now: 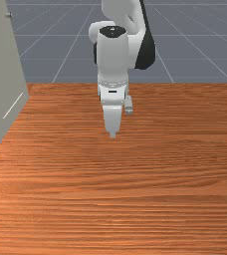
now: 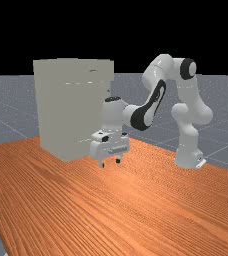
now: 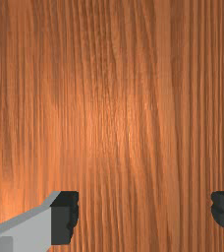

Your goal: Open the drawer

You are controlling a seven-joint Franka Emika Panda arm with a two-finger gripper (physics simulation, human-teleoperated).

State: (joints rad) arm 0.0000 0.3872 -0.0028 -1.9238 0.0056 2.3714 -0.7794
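Unladen, Panda Gripper (image 2: 110, 162) Hangs Low Beside Beige Cabinet (image 2: 61, 110)

A white Panda arm (image 2: 153, 102) points its hand down above the wood-grained desk (image 2: 136, 210), its fingers (image 3: 64, 216) spread wide with nothing between them. The tall cabinet stands near, at the far view's left, and should house the drawer to be opened. Its jutting upper section (image 2: 110, 70) may be that drawer's front, though the pictures do not settle which part slides. A small fitting (image 1: 9, 15), seen high at the front view's left, could be a handle.

The step in hand, by all appearances, is the approach. Doing it well calls for raising the hand clear of the cabinet's side, turning the fingers toward the handle and lining them up astride it before closing. The pull should then run straight out from the front; a slanted tug could slip off or bind the drawer.
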